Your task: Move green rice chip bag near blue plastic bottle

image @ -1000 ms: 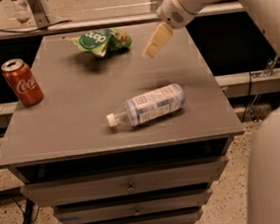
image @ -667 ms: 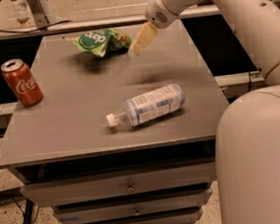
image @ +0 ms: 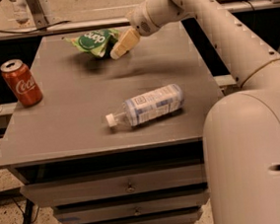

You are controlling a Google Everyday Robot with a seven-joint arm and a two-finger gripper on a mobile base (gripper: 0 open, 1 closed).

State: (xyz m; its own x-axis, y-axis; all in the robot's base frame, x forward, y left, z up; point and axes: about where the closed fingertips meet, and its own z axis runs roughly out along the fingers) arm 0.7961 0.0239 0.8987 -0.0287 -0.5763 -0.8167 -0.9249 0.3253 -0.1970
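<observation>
I see the bag at the table's far edge, well behind the bottle and a bit left of it. The gripper is at the bag's right end; I can't tell whether it's touching, but it's wide open. The bottle lies on its side. The can stands well left of it.

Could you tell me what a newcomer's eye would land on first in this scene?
The big white arm stretches in from the right, with its gripper right beside the green bag at the far edge of the table. A clear bottle lies on its side near the middle, and a red can stands at the left edge.
</observation>
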